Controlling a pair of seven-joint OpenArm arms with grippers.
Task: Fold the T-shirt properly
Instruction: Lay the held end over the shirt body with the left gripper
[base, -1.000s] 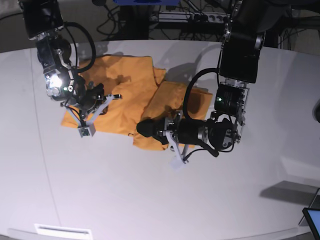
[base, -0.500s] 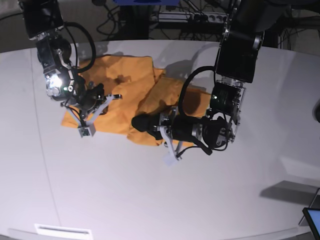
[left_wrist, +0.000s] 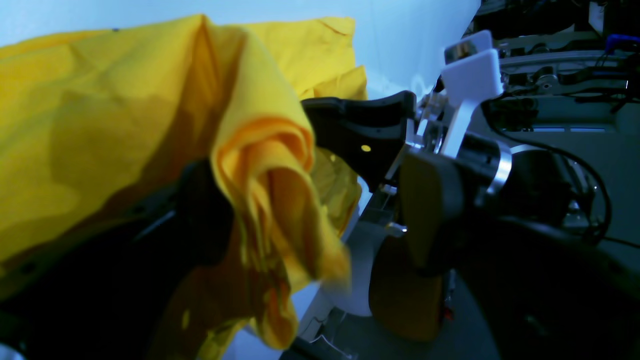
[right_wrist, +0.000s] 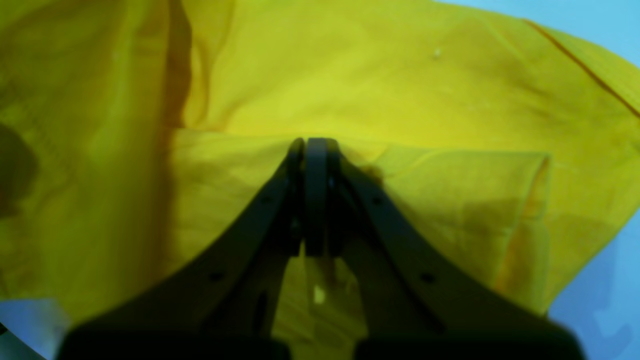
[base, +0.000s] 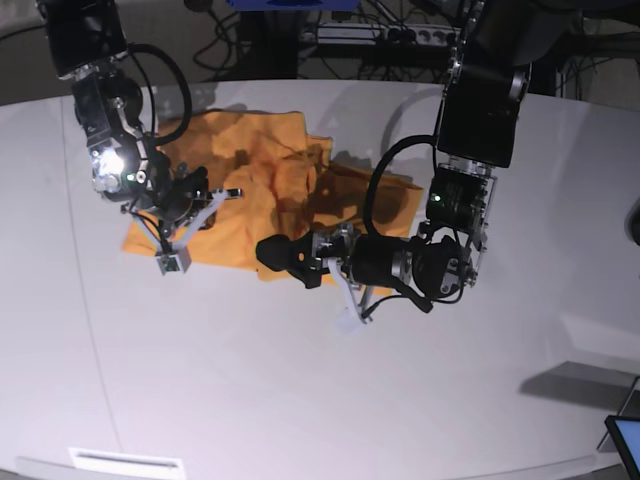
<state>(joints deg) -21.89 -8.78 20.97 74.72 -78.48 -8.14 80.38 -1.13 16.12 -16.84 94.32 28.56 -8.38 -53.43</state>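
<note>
Left wrist view: the left claw (left_wrist: 280, 165) stands spread wide. One dark finger (left_wrist: 365, 135) sits to the right of a rolled fold of the T-shirt (left_wrist: 100, 125), the other dark finger (left_wrist: 200, 215) lies below and left of it. The bunched fabric hangs between the two; it drapes against the left finger, and whether the right one touches it cannot be told. The rest of the yellow cloth spreads away to the upper left over the pale surface (left_wrist: 410, 45).

Right wrist view: the right claw (right_wrist: 314, 145) is fully closed, its two dark fingers pressed together at the tips. The tips hover above the T-shirt (right_wrist: 400, 85), right at the edge of a folded layer; whether any cloth is pinched between them cannot be told. Yellow fabric fills nearly the whole view, with the light surface (right_wrist: 600, 300) showing at the lower right.

Base view: the T-shirt (base: 250, 190) lies rumpled on the white surface (base: 300, 400) between the two arms, its long axis running roughly left to right. The right claw (base: 205, 205) is over its left part, the left claw (base: 285, 255) at its near edge, jaws apart.
</note>
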